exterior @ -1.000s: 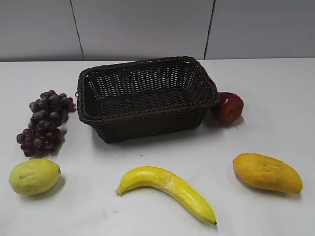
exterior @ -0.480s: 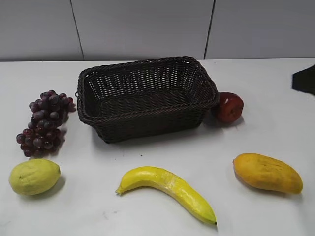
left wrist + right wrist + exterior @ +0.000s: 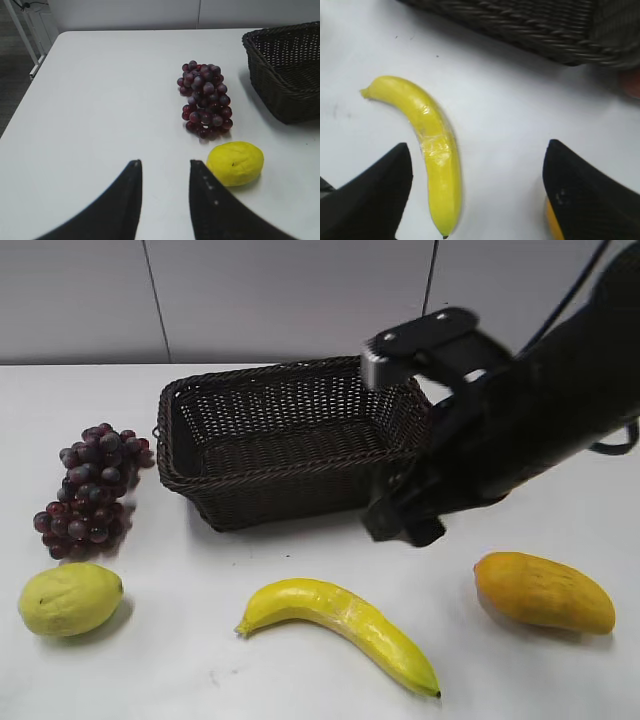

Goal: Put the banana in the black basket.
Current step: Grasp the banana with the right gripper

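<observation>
Both grippers are empty: the right gripper [image 3: 475,195] hangs wide open above the banana [image 3: 345,623], which lies on the table [image 3: 560,440] in front of the basket [image 3: 290,435]; the left gripper [image 3: 165,195], jaws parted, idles near the lemon [image 3: 235,163]. Best to centre the jaws across the banana's middle and close crosswise. Bare table surrounds it, the mango [image 3: 543,591] well apart.

Right arm [image 3: 520,430] entered since 1 s ago: absent then, only a dark edge at the right border 0.5 s ago, now reaching in over the right end of the black basket [image 3: 290,435]. Right gripper [image 3: 400,525] sits just in front of the basket's near right corner, jaws spread wide. Arm now hides the red fruit beside the basket.
</observation>
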Motion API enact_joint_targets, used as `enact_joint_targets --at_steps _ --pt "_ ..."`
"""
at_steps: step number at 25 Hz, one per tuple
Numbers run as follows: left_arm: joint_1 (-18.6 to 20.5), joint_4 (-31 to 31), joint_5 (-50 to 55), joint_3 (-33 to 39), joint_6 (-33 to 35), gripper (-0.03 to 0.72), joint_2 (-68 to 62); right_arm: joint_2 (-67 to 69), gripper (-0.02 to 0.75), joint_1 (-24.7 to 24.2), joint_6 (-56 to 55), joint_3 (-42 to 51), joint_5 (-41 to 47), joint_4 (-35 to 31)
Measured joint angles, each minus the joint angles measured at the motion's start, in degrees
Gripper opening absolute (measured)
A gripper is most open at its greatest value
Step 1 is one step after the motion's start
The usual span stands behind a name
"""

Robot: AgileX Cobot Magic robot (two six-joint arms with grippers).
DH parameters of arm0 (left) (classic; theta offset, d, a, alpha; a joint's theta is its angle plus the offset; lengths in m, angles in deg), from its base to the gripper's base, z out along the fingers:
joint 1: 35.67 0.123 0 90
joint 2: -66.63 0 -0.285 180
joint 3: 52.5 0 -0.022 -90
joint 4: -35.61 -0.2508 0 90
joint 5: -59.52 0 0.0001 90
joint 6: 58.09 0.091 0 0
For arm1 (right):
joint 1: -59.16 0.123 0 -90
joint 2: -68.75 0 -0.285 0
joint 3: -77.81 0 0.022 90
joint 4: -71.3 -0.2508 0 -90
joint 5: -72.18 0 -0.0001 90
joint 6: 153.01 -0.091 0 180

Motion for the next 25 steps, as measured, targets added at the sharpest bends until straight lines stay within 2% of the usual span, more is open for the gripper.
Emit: enact_joint_targets --at_steps 5,12,16,25 --pt "0.00 0.00 0.00 0.00 0.00 0.235 0.00 8.90 0.643 5.87 0.74 -3.30 1.62 1.81" --pt "0.00 0.00 0.00 0.00 0.00 0.235 0.00 18.37 0.632 9.34 2.51 -6.44 3.12 3.87" --pt "0.00 0.00 0.00 0.00 0.00 0.235 0.00 22.42 0.632 10.14 2.73 -7.88 3.26 6.43" --pt "0.00 0.00 0.00 0.00 0.00 0.235 0.00 28.09 0.619 10.14 2.72 -8.92 -0.26 7.29"
